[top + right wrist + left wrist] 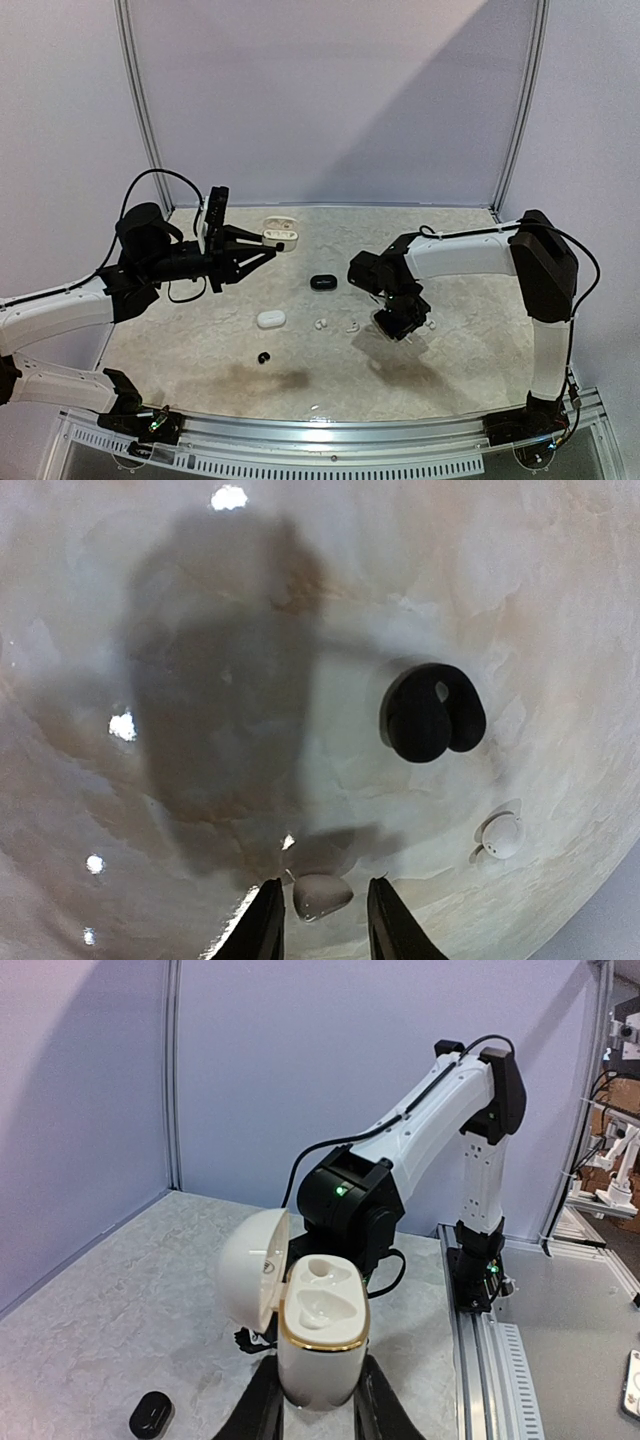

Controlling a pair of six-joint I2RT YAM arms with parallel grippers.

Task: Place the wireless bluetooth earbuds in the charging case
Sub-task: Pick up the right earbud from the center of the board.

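One tiny glossy white earbud (320,895)

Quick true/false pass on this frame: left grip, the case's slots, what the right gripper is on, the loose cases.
1. The left gripper holds a white charging case with its lid open. True.
2. Both slots of that case hold earbuds. False: both are empty.
3. A white earbud lies between the fingers of the right gripper. True.
4. The black case is in the right gripper. False: it lies on the table between the arms.
5. A closed white case lies on the table. True.
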